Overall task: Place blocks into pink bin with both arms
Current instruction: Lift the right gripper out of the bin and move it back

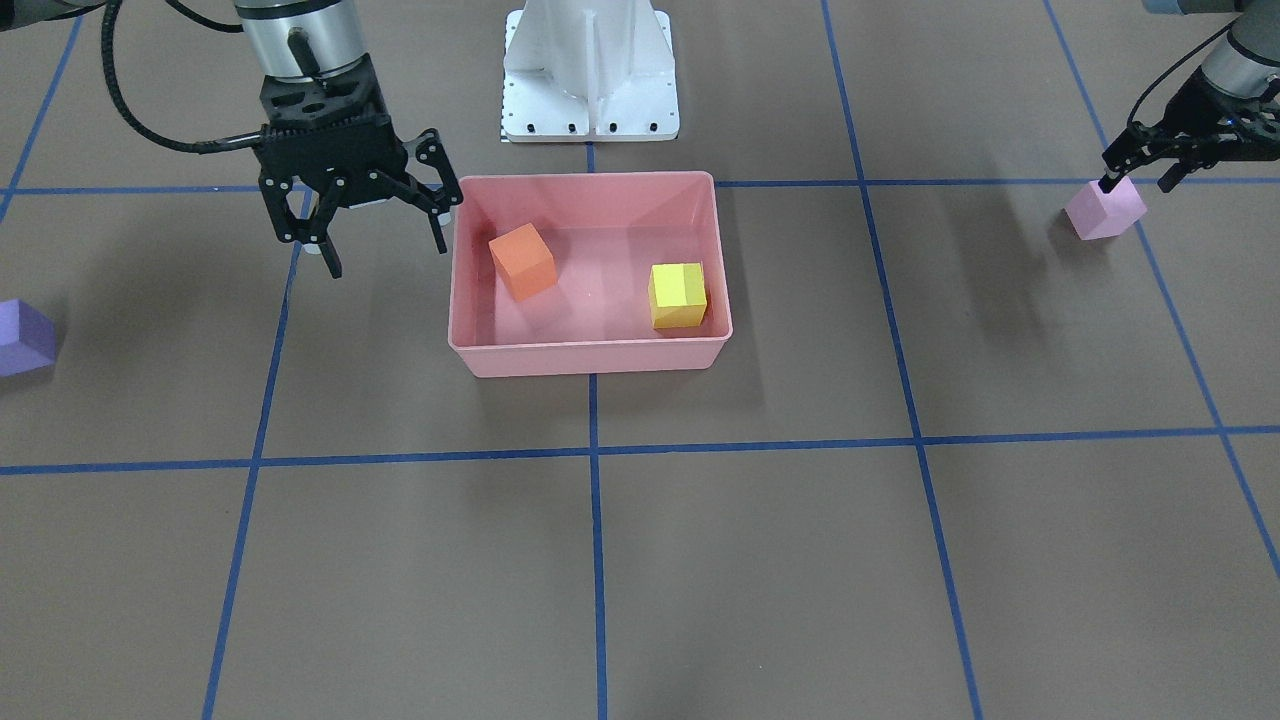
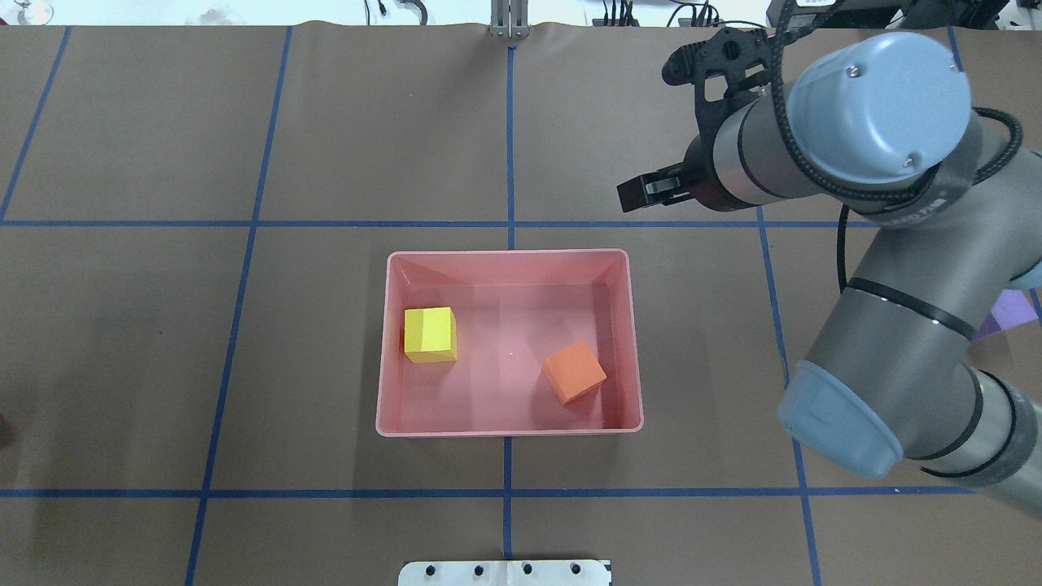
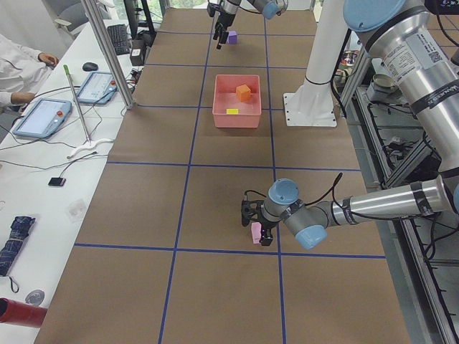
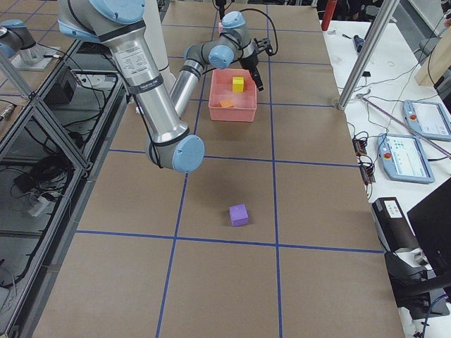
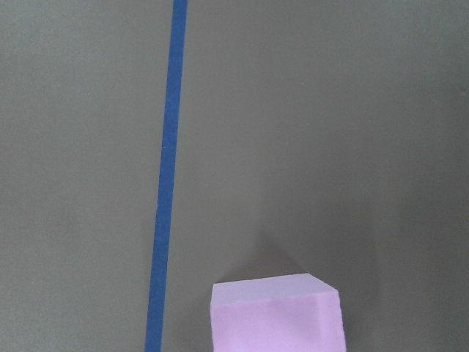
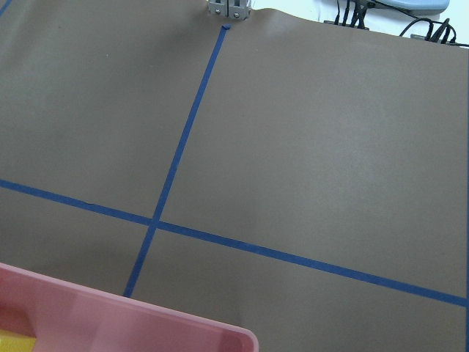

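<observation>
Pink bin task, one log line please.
pink bin: orange block, yellow block | left end effector: open over pink block | right end effector: open, empty | purple block: outside

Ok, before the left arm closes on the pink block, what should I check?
1. Left end effector open: ok, fingers apart.
2. Pink block centred between those fingers: cannot tell; it sits at the bottom edge of the left wrist view.
3. Room in the bin: ok, only the orange block and the yellow block are inside, with bare floor between them.
4. Right end effector outside the bin: ok, open and empty beside its wall.
5. Purple block free on the table: ok.
</observation>
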### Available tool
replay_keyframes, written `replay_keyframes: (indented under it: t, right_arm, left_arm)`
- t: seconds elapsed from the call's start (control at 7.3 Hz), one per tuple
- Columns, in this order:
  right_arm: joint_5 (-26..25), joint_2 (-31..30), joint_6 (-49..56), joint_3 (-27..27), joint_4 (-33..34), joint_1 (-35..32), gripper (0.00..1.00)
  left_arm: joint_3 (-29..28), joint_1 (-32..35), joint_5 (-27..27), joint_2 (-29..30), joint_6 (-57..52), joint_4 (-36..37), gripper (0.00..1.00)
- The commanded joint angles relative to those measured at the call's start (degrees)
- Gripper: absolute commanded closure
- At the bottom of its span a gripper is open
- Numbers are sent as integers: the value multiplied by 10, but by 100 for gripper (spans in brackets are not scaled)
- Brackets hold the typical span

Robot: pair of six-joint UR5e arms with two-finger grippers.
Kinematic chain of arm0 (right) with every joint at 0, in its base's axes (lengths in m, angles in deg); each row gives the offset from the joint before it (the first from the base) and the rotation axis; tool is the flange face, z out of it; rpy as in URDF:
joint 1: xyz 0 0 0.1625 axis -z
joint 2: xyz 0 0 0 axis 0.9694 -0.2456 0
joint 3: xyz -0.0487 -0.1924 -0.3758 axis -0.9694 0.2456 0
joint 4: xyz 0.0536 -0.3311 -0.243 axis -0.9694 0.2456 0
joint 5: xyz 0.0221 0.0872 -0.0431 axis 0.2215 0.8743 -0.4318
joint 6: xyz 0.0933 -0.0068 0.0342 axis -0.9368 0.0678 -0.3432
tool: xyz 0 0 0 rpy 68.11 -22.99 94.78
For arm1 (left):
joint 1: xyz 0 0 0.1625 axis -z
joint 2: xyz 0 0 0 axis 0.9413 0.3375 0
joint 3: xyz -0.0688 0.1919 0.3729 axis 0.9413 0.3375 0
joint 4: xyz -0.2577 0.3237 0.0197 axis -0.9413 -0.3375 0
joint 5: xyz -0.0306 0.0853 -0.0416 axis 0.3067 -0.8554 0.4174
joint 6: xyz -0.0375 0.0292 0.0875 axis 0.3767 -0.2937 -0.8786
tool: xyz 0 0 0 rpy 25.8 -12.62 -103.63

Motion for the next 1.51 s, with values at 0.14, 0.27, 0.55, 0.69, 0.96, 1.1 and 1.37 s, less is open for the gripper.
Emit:
replay_keyframes:
  t: [0.14,0.27,0.55,0.69,0.96,1.1,1.37]
  right_arm:
    - [57,-45,82,-6,0,-60,0]
    - [77,-58,105,-6,0,-79,0]
    - [80,-83,142,-5,1,-96,0]
    - [80,-92,143,-5,0,-97,0]
    - [110,-108,157,-4,0,-110,0]
    - [132,-121,189,-4,0,-133,0]
    - [179,-165,265,-4,1,-192,0]
  left_arm:
    - [-6,-23,-4,4,8,0,0]
    - [-15,-30,-6,11,8,0,0]
    - [-34,-46,-9,29,8,1,0]
    - [-43,-52,-16,37,7,1,0]
    - [-47,-80,-51,37,3,1,13]
    - [-47,-86,-57,38,1,0,59]
    - [-25,-85,-53,39,-4,-1,97]
